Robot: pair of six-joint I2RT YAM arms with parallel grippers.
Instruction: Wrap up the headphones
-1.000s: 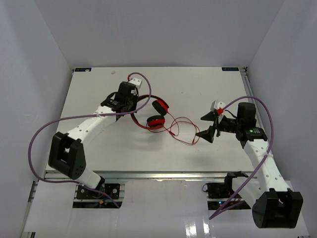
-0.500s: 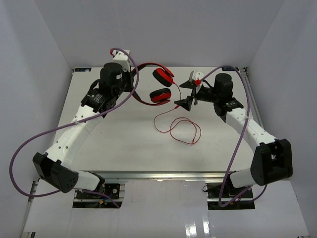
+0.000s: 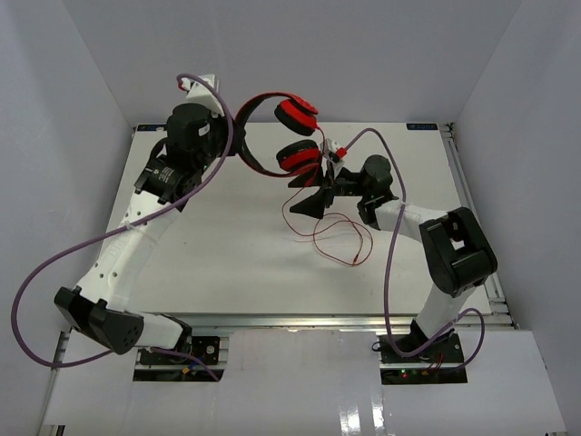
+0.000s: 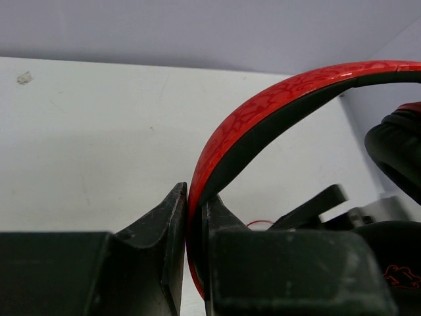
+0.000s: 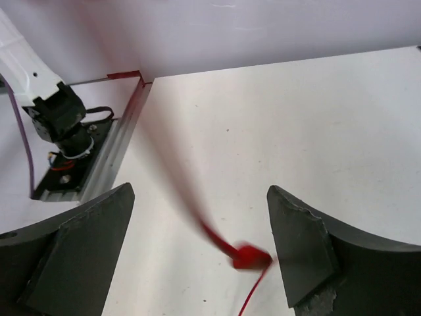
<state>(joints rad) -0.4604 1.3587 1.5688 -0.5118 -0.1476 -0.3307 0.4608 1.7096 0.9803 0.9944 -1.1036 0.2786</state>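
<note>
The headphones hang in the air over the table. My left gripper (image 3: 238, 138) is shut on their red-and-black headband (image 3: 263, 98). In the left wrist view the headband (image 4: 276, 99) runs between the closed fingers of the left gripper (image 4: 194, 197). The two red ear cups (image 3: 298, 156) hang one above the other. The thin red cable (image 3: 331, 232) drops from them and lies in loops on the table. My right gripper (image 3: 317, 187) is open just below the cups. In the right wrist view the right gripper (image 5: 200, 191) has the blurred cable and its red junction piece (image 5: 250, 258) between the open fingers, untouched.
White walls enclose the table on three sides. The right wrist view shows the table's metal edge rail (image 5: 122, 138) and an arm base (image 5: 59, 115) beyond it. The right arm's purple cable (image 3: 392, 263) arcs over the right half of the table.
My left gripper has lifted the headphones higher. My right arm has swung left under the ear cups, still open. The cable loops have shifted on the table.
</note>
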